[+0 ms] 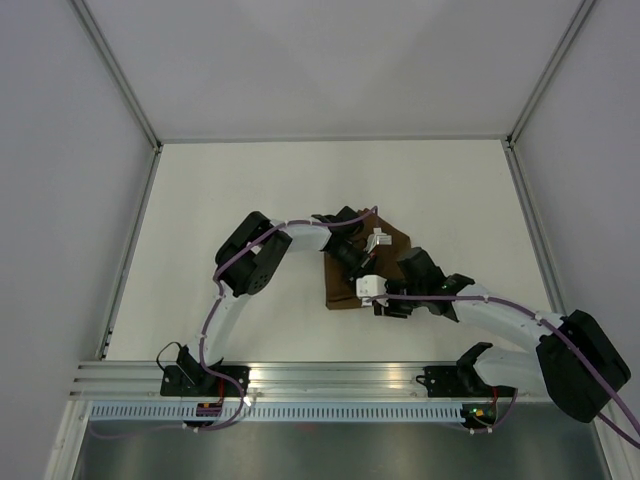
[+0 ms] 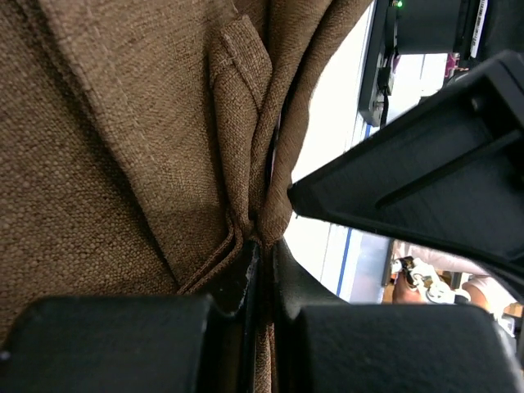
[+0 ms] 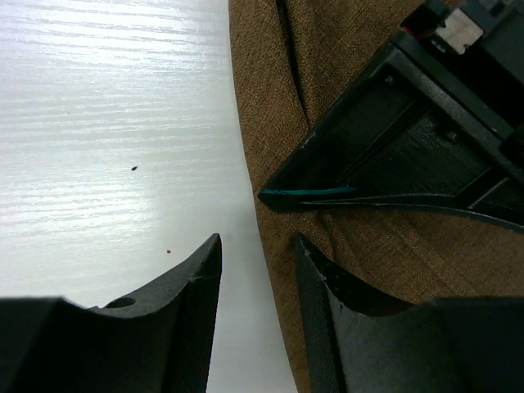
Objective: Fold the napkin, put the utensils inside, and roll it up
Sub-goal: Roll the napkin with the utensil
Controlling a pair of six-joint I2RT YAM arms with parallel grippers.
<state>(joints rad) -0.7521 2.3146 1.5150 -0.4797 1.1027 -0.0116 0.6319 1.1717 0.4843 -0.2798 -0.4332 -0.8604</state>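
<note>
The dark brown napkin (image 1: pixel 342 288) lies bunched in the middle of the white table (image 1: pixel 250 190). In the left wrist view its weave (image 2: pixel 123 147) fills the left half of the frame, with a hemmed fold running down into the jaws. My left gripper (image 2: pixel 262 250) is shut on that fold of napkin (image 1: pixel 352 262). My right gripper (image 3: pixel 258 246) is open at the napkin's near edge (image 3: pixel 344 237); one finger is over bare table, the other over the cloth, and nothing is held. In the top view the right gripper (image 1: pixel 388 306) sits close beside the left one. The utensils are hidden.
Both arms crowd over the napkin; the left gripper's black body (image 3: pixel 393 139) sits just ahead of my right fingers. White walls (image 1: pixel 60 200) enclose the table on three sides. An aluminium rail (image 1: pixel 330 375) with the arm bases runs along the near edge.
</note>
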